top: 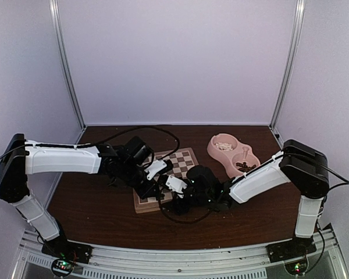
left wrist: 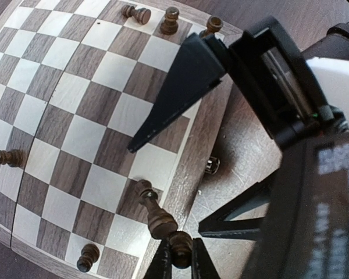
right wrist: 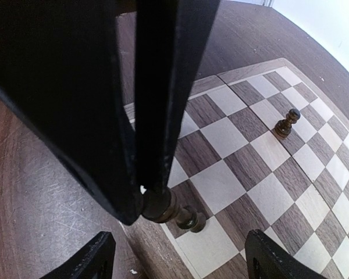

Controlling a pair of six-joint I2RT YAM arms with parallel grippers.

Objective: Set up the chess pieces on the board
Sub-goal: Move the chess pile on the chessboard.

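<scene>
The board fills the left wrist view, its light frame and metal clasp at the right. My left gripper is shut on the base of a dark chess piece. That piece leans over the frame with its head on a dark edge square. My right gripper stands open just above it, one finger on each side. In the right wrist view the left fingers hang in front, with the held piece below them. Other dark pieces stand along the board's edges, and one pawn stands further in.
A pink double bowl with pieces in it stands right of the board. From above, both arms meet over the board's near edge, the left gripper close beside the right gripper. A black cable loops behind.
</scene>
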